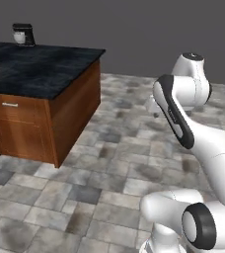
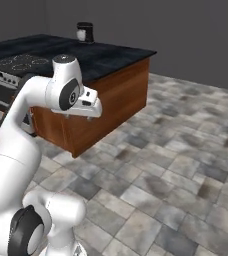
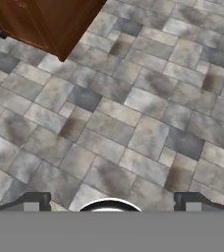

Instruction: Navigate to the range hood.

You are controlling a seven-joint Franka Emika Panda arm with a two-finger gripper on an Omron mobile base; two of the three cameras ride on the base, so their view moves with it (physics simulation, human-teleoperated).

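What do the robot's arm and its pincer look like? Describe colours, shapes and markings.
The arm is made of smooth, rounded, glossy white segments with black bands and black ringed caps at the joints. A long black stripe runs down one link. The hand is a boxy white block, and the pincer ends in two small, dark, squared fingertips. No cables show.

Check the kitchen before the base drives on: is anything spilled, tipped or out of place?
Nothing stands out. The stand mixer sits upright on the island counter, and the tiled floor shows no spill. The gripper holds nothing.
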